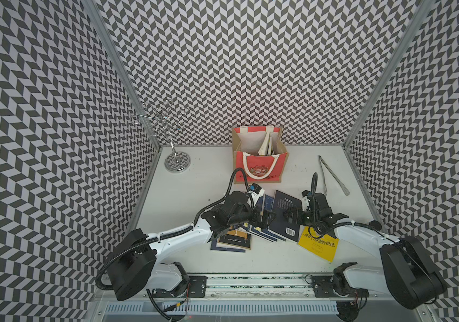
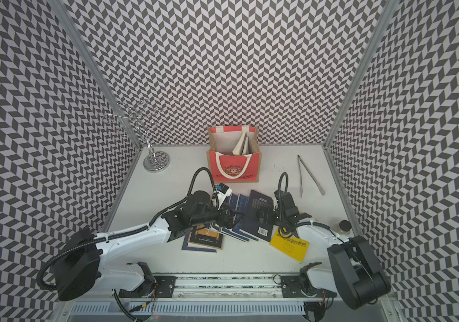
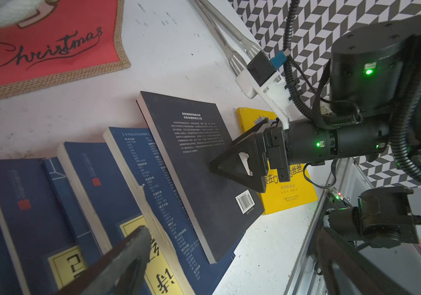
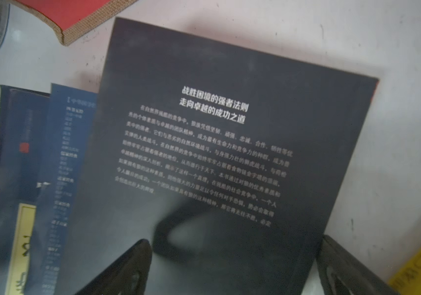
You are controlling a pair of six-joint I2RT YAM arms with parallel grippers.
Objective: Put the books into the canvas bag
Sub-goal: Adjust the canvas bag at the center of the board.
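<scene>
1. Nearest the robot's base, the yellow book (image 1: 319, 245) and the tan-and-black book (image 1: 235, 240) lie flat on the table (image 1: 183, 189), and neither gripper holds them.
2. Just beyond, the right gripper (image 4: 235, 240) has its jaws spread wide and holds nothing. It straddles the edge of the dark book (image 4: 217, 153) on the yellow book's side, with one finger above the cover and the other off the edge. I cannot tell whether the upper finger touches the cover.
3. The step in hand looks like picking up this dark book. To do it well, slip the outer finger under the free edge, close on cover and pages together, then lift slowly so the neighbouring books are not dragged.
4. The left gripper (image 1: 266, 218) is also spread and empty, above the fanned navy books (image 1: 268, 203), which the dark book overlaps. It could steady them.
5. Farther back, well apart from both grippers, the canvas bag (image 1: 259, 167) stands upright with its mouth open. A few books (image 1: 267, 145) lean inside towards one side, so the free room beside them looks best for an upright drop.
6. Farthest off, the tongs (image 1: 331, 175) and the chrome stand (image 1: 176, 161) sit away from that path.
</scene>
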